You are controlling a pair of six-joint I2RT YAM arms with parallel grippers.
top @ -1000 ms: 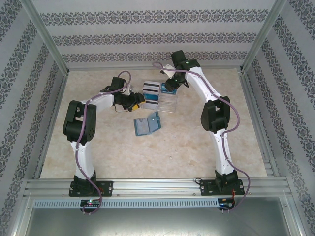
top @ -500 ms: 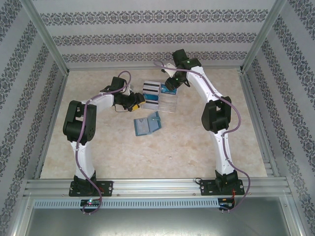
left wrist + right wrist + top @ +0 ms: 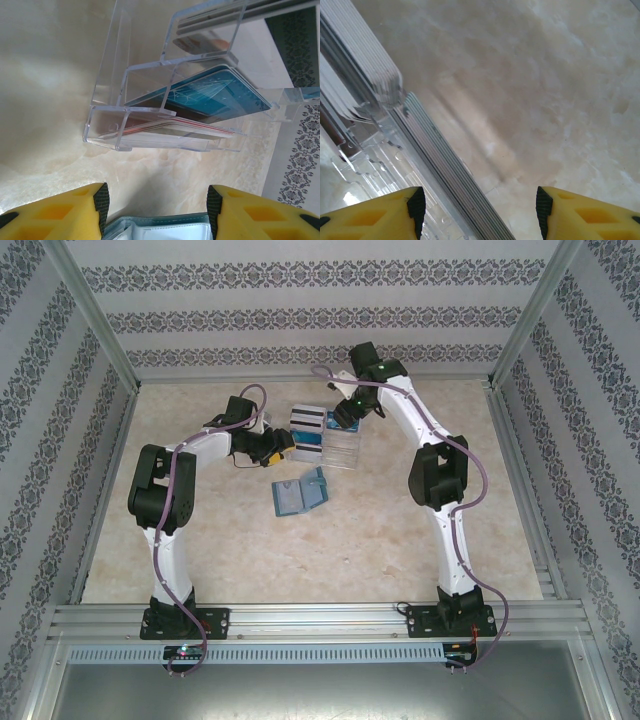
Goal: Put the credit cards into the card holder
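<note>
Much open tabletop (image 3: 400,540) around card holder (image 3: 299,496)

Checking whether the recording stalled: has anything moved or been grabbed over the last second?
Only the right gripper's fingers clearly moved, opening wider. The right gripper hovers at the clear stand with at most a slight arm wobble; the left gripper, the credit cards and the card holder lie as before.

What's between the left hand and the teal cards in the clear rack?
Left wrist view: bare marble table ahead of the left hand, then the clear rack, its low front tier holding a pale red-edged card. The teal cards sit one tier behind.
</note>
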